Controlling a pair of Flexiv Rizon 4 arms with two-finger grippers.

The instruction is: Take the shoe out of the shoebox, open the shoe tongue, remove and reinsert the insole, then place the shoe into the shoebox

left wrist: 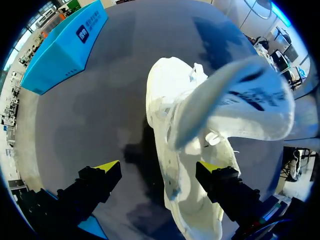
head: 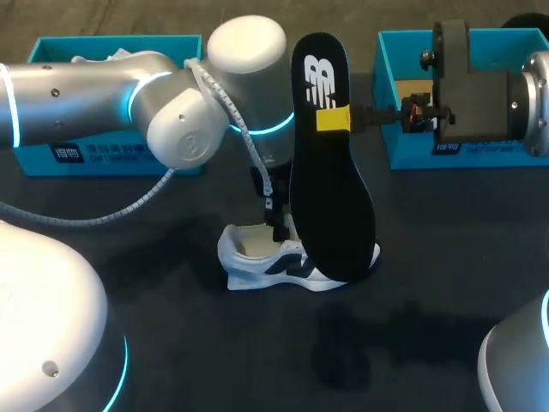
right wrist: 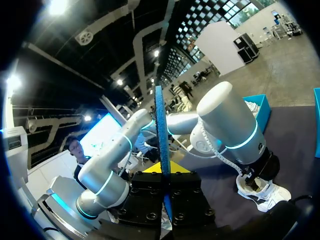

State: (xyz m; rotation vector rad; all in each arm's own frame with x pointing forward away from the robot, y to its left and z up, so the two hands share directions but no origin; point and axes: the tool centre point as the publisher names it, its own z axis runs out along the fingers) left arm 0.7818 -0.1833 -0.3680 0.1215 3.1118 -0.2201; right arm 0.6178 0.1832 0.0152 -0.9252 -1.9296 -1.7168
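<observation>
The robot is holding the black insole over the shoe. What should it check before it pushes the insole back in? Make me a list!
1. Insole gripped: ok. The right gripper is shut on it and holds it upright.
2. Shoe standing on its sole on the table: ok.
3. Shoe opening uncovered: ok at the heel. Whether the tongue is out of the way: cannot tell.
4. Shoe held steady: not ok. The left gripper is open and not clamping it.
5. Insole's lower end lined up with the opening: cannot tell. In the head view it hangs in front of the shoe.
</observation>
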